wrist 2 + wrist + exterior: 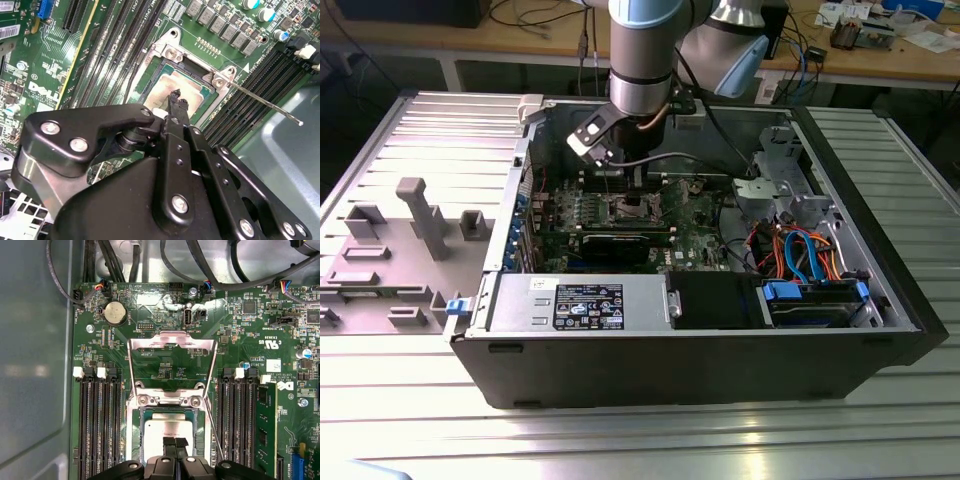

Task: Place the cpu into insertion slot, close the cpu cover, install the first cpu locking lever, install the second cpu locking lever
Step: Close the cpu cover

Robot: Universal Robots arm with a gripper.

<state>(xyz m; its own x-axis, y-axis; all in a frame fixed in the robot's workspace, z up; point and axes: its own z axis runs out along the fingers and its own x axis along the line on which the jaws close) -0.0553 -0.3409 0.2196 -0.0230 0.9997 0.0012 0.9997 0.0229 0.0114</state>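
We see the gripper [175,442] low inside the open case [700,370], which stands near the middle of the slatted surface [620,440]. Its fingers are drawn narrow, almost together, with nothing visible between them. In both wrist views the tips sit right over the cpu [167,429], near that chip's edge. We cannot tell whether they touch its metal top.

The cpu lies flat in the slot [134,432], at the middle of the board [700,240], between two banks of memory slots [97,420]. So we judge the placing done.

The cover [172,341] is swung open, off the slot, and the board shows through its square opening. It lies beyond the cpu from the gripper, on the side toward the coin cell [114,313]. Its hinge edge runs along the slot's rim there, crosswise to the memory slots. How steeply it leans back we cannot tell.

A thin lever [265,102] stands free and unlatched, slanting out from one corner of the slot. In the first wrist view it runs beside the cpu, just to one side of the gripper.
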